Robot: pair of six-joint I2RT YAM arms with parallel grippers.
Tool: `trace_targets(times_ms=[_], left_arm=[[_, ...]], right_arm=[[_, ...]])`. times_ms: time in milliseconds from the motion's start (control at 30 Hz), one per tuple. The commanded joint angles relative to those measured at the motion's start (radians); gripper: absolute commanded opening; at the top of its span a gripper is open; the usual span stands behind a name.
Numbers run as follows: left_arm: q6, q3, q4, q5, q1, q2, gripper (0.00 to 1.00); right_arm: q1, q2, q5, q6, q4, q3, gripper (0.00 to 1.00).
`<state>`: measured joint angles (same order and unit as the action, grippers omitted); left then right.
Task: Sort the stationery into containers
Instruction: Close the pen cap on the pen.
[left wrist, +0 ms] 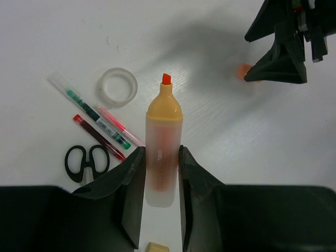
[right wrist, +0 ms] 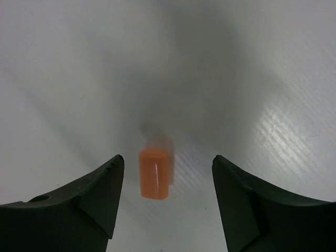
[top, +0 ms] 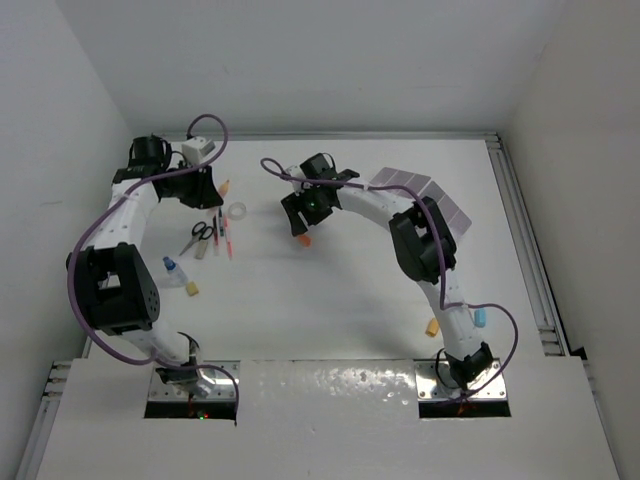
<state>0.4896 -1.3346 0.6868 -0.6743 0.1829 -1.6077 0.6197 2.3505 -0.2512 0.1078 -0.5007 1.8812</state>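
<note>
One white organiser with lilac-lined compartments [top: 400, 180] sits just right of right gripper [right wrist: 167, 163], partly hidden by arm. Left gripper [left wrist: 160, 152] pinching one frosted orange highlighter [left wrist: 164, 113], uncapped, tip pointing ahead of jaws. Left of those jaws: one pair black-handled scissors [left wrist: 86, 160]. Ahead-left: three thin pens, namely green pen [left wrist: 94, 113], dark red pen [left wrist: 97, 137], pink pen [left wrist: 121, 126]. Beyond them, one clear tape ring [left wrist: 117, 86]. Right jaws spread wide; one small orange cap [right wrist: 154, 174] on white table [right wrist: 262, 79] between them, clear of both.
</note>
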Motion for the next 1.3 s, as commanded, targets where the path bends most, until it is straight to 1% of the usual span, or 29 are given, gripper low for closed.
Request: trace_targets(times_ms=[0, 100, 200, 300, 333, 467, 500, 567, 633, 667, 800, 900, 967, 1067, 1133, 1167, 1200, 1233, 1267], left_arm=[[-0.025, 0.000, -0.026, -0.030, -0.003, 0.066, 0.00], [-0.028, 0.011, -0.036, 0.011, -0.005, 0.083, 0.00], [-0.029, 0.031, -0.047, 0.033, -0.006, 0.100, 0.00], [-0.037, 0.048, -0.052, 0.032, -0.007, 0.118, 0.00], [-0.037, 0.054, -0.053, 0.032, -0.010, 0.126, 0.00], [-0.026, 0.069, -0.049, 0.027, -0.016, 0.147, 0.00], [-0.026, 0.072, -0.049, 0.028, -0.014, 0.153, 0.00], [-0.025, 0.080, -0.049, 0.036, -0.014, 0.160, 0.00], [-0.029, 0.092, -0.055, 0.036, -0.013, 0.169, 0.00], [-0.031, 0.094, -0.058, 0.032, -0.016, 0.173, 0.00], [-0.028, 0.100, -0.063, 0.025, -0.026, 0.181, 0.00], [-0.031, 0.095, -0.049, 0.012, -0.040, 0.177, 0.00], [-0.036, 0.092, -0.033, -0.001, -0.062, 0.178, 0.00], [-0.014, 0.057, 0.022, -0.063, -0.098, 0.190, 0.00], [0.035, 0.028, 0.043, -0.125, -0.129, 0.213, 0.00], [0.055, 0.025, 0.052, -0.140, -0.143, 0.251, 0.00], [0.075, 0.028, 0.048, -0.146, -0.157, 0.274, 0.00], [0.066, 0.046, 0.007, -0.127, -0.172, 0.331, 0.00], [0.044, 0.060, -0.016, -0.126, -0.204, 0.356, 0.00]], right_arm=[[-0.002, -0.031, -0.020, -0.026, -0.001, -0.016, 0.66], [0.009, -0.027, -0.033, -0.030, 0.019, -0.073, 0.63], [0.035, -0.016, -0.005, -0.034, 0.014, -0.085, 0.60], [0.063, -0.016, 0.068, -0.048, 0.022, -0.097, 0.58], [0.072, -0.016, 0.116, -0.054, 0.024, -0.097, 0.55], [0.081, -0.017, 0.187, -0.048, 0.024, -0.097, 0.49], [0.084, -0.020, 0.200, -0.042, 0.024, -0.099, 0.45], [0.092, -0.025, 0.231, -0.045, 0.021, -0.105, 0.41], [0.098, -0.037, 0.240, -0.048, 0.027, -0.123, 0.30], [0.101, -0.040, 0.240, -0.043, 0.031, -0.134, 0.20], [0.101, -0.065, 0.222, -0.013, 0.034, -0.140, 0.00], [0.075, -0.105, 0.156, 0.036, 0.021, -0.128, 0.00], [0.054, -0.161, 0.074, 0.073, 0.033, -0.136, 0.00], [0.012, -0.262, 0.018, 0.095, 0.071, -0.154, 0.00], [-0.018, -0.322, -0.009, 0.098, 0.126, -0.177, 0.00], [-0.034, -0.382, -0.028, 0.110, 0.152, -0.212, 0.00], [-0.063, -0.414, -0.080, 0.125, 0.230, -0.237, 0.00], [-0.081, -0.474, -0.112, 0.174, 0.275, -0.290, 0.00], [-0.100, -0.500, -0.152, 0.197, 0.316, -0.324, 0.00]])
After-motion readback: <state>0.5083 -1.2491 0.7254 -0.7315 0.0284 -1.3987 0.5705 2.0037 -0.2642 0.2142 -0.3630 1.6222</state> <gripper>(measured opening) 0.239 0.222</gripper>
